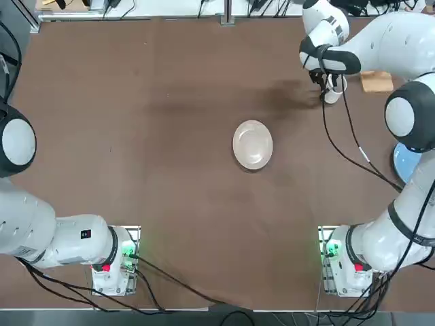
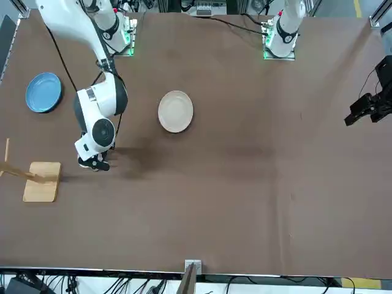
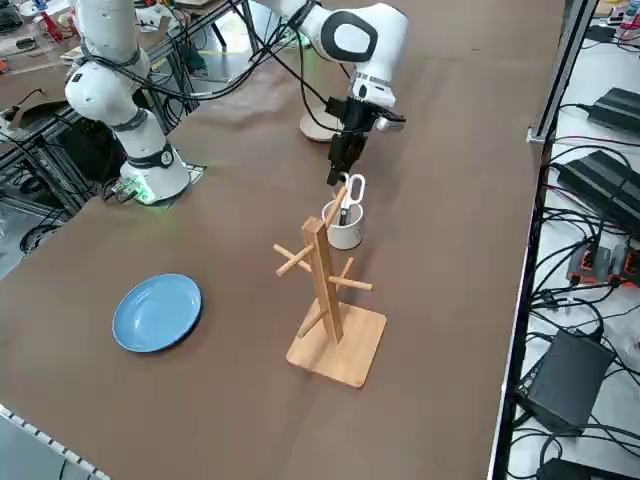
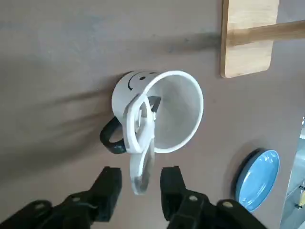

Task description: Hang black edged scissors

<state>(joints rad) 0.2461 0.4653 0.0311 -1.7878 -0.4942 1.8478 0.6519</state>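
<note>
Right gripper [image 4: 141,174] hovers, holding nothing.
Its fingers stand apart; just below them, the black edged scissors [image 4: 147,138] sit in the white mug [image 4: 183,112], handles up.

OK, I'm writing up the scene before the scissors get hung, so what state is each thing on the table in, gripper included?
Scissors: in the mug, handles up
White mug: upright
Peg rack: standing on its base
Right gripper: open, above the scissors
Blue plate: face up
White dish: face up
</note>
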